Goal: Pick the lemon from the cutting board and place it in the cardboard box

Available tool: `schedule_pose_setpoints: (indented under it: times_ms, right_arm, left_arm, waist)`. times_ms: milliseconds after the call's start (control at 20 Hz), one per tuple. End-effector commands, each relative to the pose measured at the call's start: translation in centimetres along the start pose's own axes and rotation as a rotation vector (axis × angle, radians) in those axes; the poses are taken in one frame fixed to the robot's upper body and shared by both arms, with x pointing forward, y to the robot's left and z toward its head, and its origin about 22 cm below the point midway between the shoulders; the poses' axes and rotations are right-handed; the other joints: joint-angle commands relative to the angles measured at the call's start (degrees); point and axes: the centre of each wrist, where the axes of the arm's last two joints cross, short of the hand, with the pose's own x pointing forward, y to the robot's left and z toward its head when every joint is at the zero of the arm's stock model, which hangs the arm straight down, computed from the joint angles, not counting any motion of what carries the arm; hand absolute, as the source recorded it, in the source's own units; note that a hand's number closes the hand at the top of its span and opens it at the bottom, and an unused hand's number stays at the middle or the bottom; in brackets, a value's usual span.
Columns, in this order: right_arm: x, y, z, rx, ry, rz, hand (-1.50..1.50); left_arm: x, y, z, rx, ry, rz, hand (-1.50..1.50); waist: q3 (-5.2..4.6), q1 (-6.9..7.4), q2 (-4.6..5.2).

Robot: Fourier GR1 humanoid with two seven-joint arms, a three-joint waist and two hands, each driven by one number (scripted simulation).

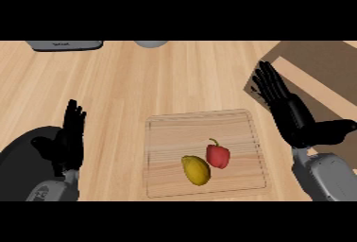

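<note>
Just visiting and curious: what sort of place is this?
Probably a kitchen counter: a wooden worktop with a cutting board holding a lemon and a red pepper.

Yellow and red on pale wood, between my black hands.

My left hand and my right hand are plain black all over, and my forearms are flat grey. The lemon is a mustard yellow, darker along one side. The pepper is bright red, with a green stem. The cutting board is light tan with fine straight grain lines and a thin darker line round its border. The counter is warmer honey wood in long streaky planks. The cardboard box is dull brown with paler tan strips. At the top edge are a grey object with tiny dark lettering and a light grey rounded one.
</note>
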Motion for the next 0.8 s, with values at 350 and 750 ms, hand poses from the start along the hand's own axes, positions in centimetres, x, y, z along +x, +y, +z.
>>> schedule_pose_setpoints:
  times_ms: [350, 750]
  right_arm:
    - [10.5, -2.1, -3.9, 0.438, -0.253, 0.43, -1.5]
    - [6.3, -2.8, -3.0, 0.7, -0.48, 0.562, -1.5]
  left_arm:
    - [6.8, -1.6, -2.2, -0.545, -0.308, -0.328, 0.0]
    - [9.8, -1.3, -3.5, -0.593, -0.34, -0.346, 0.0]
  waist:
    - [-1.23, 1.13, -0.7]
    - [-1.13, 1.88, -0.42]
